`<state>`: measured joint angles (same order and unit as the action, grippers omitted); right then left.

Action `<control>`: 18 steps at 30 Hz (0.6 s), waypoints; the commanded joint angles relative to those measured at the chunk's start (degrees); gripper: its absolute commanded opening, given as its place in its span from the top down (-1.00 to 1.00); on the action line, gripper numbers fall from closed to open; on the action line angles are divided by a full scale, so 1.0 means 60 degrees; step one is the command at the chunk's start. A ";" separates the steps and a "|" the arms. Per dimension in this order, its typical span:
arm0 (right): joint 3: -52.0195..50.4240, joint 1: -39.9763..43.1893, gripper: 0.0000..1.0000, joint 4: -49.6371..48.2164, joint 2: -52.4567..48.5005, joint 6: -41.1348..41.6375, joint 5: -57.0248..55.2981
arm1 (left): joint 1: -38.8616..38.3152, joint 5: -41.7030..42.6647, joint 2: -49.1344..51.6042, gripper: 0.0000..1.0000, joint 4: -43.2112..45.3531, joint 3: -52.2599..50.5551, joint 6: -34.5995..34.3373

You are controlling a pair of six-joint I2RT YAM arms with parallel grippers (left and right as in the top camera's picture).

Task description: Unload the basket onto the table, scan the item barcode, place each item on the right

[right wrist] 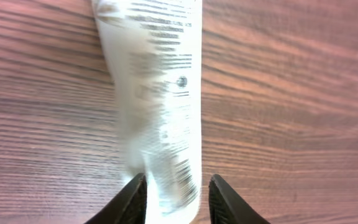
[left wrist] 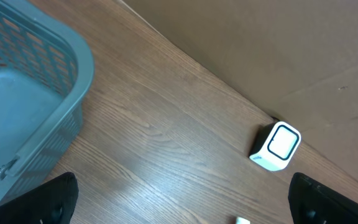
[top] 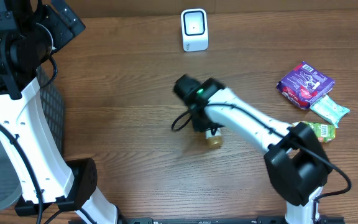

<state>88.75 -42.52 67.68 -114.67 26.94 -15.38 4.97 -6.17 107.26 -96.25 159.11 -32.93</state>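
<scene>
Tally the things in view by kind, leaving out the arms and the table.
Scanner: 1
Tube: 1
Packets: 3 (purple, pale green, green-yellow)
Basket: 1
Total: 6

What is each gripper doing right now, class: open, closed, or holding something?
Left gripper: open, holding nothing.
Right gripper: straddles the tube; whether it is gripping cannot be told.
</scene>
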 commanded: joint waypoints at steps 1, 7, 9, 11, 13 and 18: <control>0.0160 -0.0539 0.16 -0.0171 -0.0131 -0.0084 -0.1504 | -0.0025 0.0011 -0.0022 -0.99 0.0004 0.0015 -0.0080; 0.0171 -0.1020 -0.14 -0.0346 -0.0073 -0.0222 -0.0812 | -0.0025 0.0011 -0.0018 -0.99 0.0004 0.0015 -0.0080; 0.0171 -0.1016 -0.14 -0.0470 0.0000 -0.0321 -0.0109 | -0.0025 0.0015 -0.0018 -0.99 0.0004 0.0015 -0.0080; 0.0171 -0.0929 -0.14 -0.0627 0.0044 -0.0404 0.0645 | -0.0025 0.0015 -0.0022 -0.99 0.0004 0.0015 -0.0084; 0.0171 -0.0856 -0.13 -0.0925 0.0051 -0.1002 0.1756 | -0.0025 0.0011 -0.0018 -0.99 0.0004 0.0015 -0.0080; 0.0168 -0.0965 -0.05 -0.1916 0.0047 -0.2251 0.4670 | -0.0025 0.0011 -0.0018 -0.99 0.0000 0.0015 -0.0080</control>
<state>88.75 -47.86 57.95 -115.04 19.14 -1.17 4.97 -6.17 107.26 -96.25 159.11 -32.93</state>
